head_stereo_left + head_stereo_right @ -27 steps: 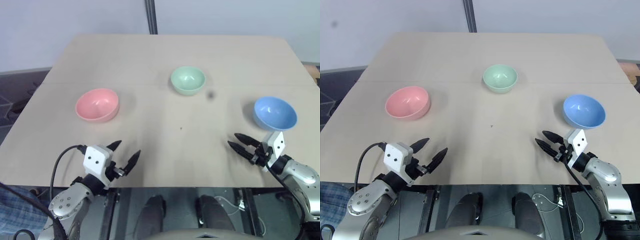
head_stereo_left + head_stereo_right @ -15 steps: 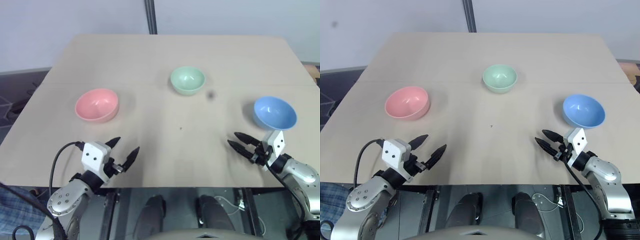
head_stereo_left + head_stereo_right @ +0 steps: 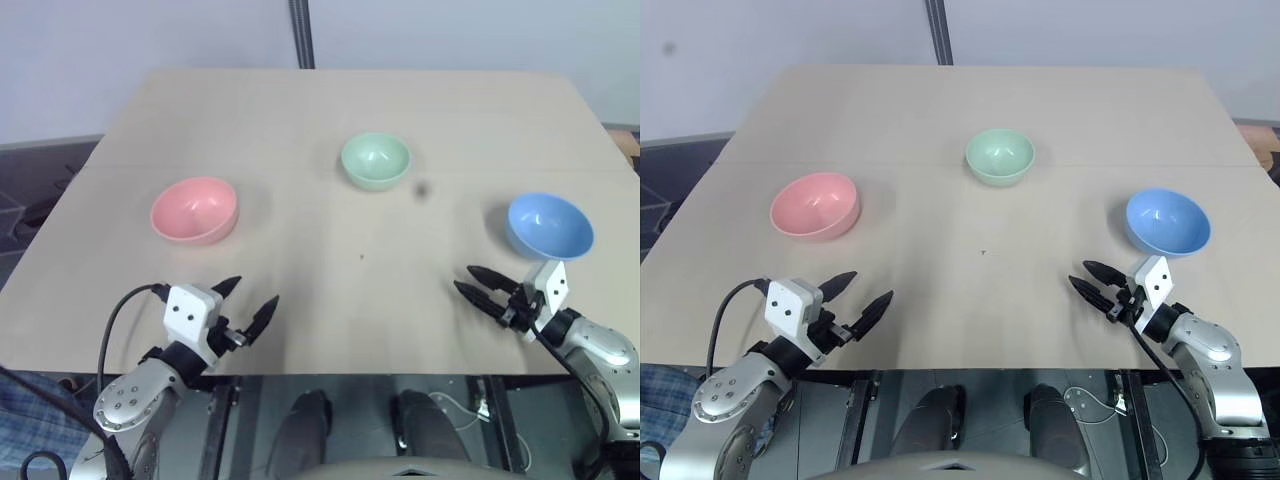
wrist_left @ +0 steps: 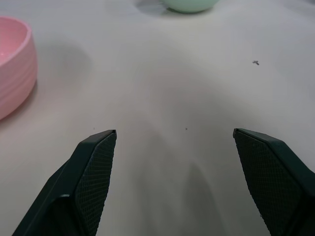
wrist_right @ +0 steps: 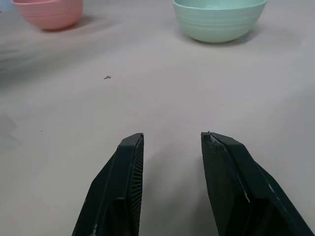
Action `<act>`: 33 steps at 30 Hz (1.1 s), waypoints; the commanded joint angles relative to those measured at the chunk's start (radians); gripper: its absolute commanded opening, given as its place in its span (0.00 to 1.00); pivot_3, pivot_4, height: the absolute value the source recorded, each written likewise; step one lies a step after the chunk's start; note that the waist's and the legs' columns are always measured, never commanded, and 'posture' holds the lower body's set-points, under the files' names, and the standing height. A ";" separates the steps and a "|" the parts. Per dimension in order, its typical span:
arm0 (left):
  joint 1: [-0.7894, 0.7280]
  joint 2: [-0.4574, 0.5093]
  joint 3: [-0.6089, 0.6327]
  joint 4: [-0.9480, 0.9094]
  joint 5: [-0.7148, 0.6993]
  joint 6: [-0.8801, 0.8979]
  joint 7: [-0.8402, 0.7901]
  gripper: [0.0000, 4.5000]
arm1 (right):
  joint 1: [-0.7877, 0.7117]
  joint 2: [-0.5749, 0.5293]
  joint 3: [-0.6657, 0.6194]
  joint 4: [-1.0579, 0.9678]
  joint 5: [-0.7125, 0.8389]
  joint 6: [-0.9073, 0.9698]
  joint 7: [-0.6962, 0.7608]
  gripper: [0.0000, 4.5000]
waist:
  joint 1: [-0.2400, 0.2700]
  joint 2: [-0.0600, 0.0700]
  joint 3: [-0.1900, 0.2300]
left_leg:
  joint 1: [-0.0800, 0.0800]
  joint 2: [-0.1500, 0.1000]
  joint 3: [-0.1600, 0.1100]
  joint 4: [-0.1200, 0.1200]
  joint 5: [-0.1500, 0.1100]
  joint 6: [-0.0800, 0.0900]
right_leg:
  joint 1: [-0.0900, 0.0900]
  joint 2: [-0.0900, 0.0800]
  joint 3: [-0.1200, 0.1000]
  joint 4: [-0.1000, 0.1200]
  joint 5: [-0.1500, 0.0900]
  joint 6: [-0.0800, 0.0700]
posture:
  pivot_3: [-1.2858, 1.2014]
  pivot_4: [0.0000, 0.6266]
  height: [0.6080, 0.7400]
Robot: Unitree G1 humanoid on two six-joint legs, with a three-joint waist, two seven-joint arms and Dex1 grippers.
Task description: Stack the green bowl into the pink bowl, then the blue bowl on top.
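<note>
Bright, even light; soft shadows on the table (image 3: pixel 330 280); sharp focus.

I see a pale wood desk (image 3: pixel 940 110), three bowls sitting straight on it, all upright and well apart: pink bowl (image 3: pixel 815 205) on the left, green bowl (image 3: pixel 1000 156) further back near centre, blue bowl (image 3: pixel 1168 222) on the right. Small dark speck (image 3: pixel 983 252) mid-desk.

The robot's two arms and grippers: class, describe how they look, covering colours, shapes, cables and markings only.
Both arms are silver-grey metal with rounded joint housings. The left gripper and the right gripper each have two black, tapered, pointed fingers with finely textured inner pads. A white boxy block bearing small dark dots sits behind each pair. A black cable loops by the left wrist.
</note>
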 commanded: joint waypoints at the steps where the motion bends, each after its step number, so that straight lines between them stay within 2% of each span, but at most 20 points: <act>1: -0.001 0.007 0.023 -0.036 -0.032 0.003 -0.006 0.90 | -0.016 0.002 -0.020 -0.045 0.038 0.059 -0.036 0.59 | 0.000 0.000 0.000 | 0.000 0.000 0.000 0.000 0.000 0.000 | 0.000 0.000 0.000 0.000 0.000 0.000 | 0.52 0.24 1.00; 2: 0.000 0.008 0.023 -0.038 -0.034 0.003 -0.009 0.90 | -0.019 0.001 -0.022 -0.047 0.042 0.067 -0.039 0.66 | 0.000 0.000 0.000 | 0.000 0.000 0.000 0.000 0.000 0.000 | 0.000 0.000 0.000 0.000 0.000 0.000 | 0.52 0.24 1.00; 4: 0.001 0.010 0.024 -0.040 -0.035 0.005 -0.008 0.90 | -0.021 -0.002 -0.021 -0.050 0.044 0.074 -0.041 0.86 | 0.000 0.000 0.000 | 0.000 0.000 0.000 0.000 0.000 0.000 | 0.000 0.000 0.000 0.000 0.000 0.000 | 0.52 0.24 1.00; 6: -0.002 0.012 0.024 -0.042 -0.035 0.008 -0.004 0.98 | -0.018 -0.008 -0.018 -0.055 0.048 0.080 -0.034 0.97 | 0.000 0.000 0.000 | 0.000 0.000 0.000 0.000 0.000 0.000 | 0.000 0.000 0.000 0.000 0.000 0.000 | 0.52 0.24 1.00; 10: -0.006 0.016 0.025 -0.044 -0.039 0.012 -0.001 0.98 | -0.013 -0.012 -0.015 -0.071 0.051 0.075 -0.021 0.97 | 0.000 0.000 0.000 | 0.000 0.000 0.000 0.000 0.000 0.000 | 0.000 0.000 0.000 0.000 0.000 0.000 | 0.52 0.24 1.00; 13: -0.006 0.023 0.027 -0.048 -0.019 -0.001 0.006 0.98 | -0.008 -0.016 -0.016 -0.106 0.056 0.000 0.035 0.97 | 0.000 0.000 0.000 | 0.000 0.000 0.000 0.000 0.000 0.000 | 0.000 0.000 0.000 0.000 0.000 0.000 | 0.52 0.24 1.00; 21: -0.026 0.056 -0.008 -0.058 0.045 0.003 0.020 0.98 | -0.023 -0.064 -0.037 -0.271 0.235 0.071 0.119 0.97 | 0.000 0.000 0.000 | 0.000 0.000 0.000 0.000 0.000 0.000 | 0.000 0.000 0.000 0.000 0.000 0.000 | 0.52 0.24 1.00; 30: -0.086 0.091 0.007 -0.039 0.046 0.034 0.014 0.98 | -0.038 -0.106 -0.021 -0.284 0.242 0.100 0.149 0.97 | 0.002 0.000 0.000 | 0.000 0.000 0.000 0.000 0.000 0.000 | 0.000 0.000 0.000 0.000 0.000 0.000 | 0.52 0.24 1.00; 33: -0.102 0.131 0.016 -0.039 0.089 0.031 0.017 0.98 | -0.037 -0.115 -0.017 -0.268 0.224 0.089 0.164 0.97 | 0.001 0.000 0.000 | 0.000 0.000 0.000 0.000 0.000 0.000 | 0.000 0.000 0.000 0.000 0.000 0.000 | 0.52 0.24 1.00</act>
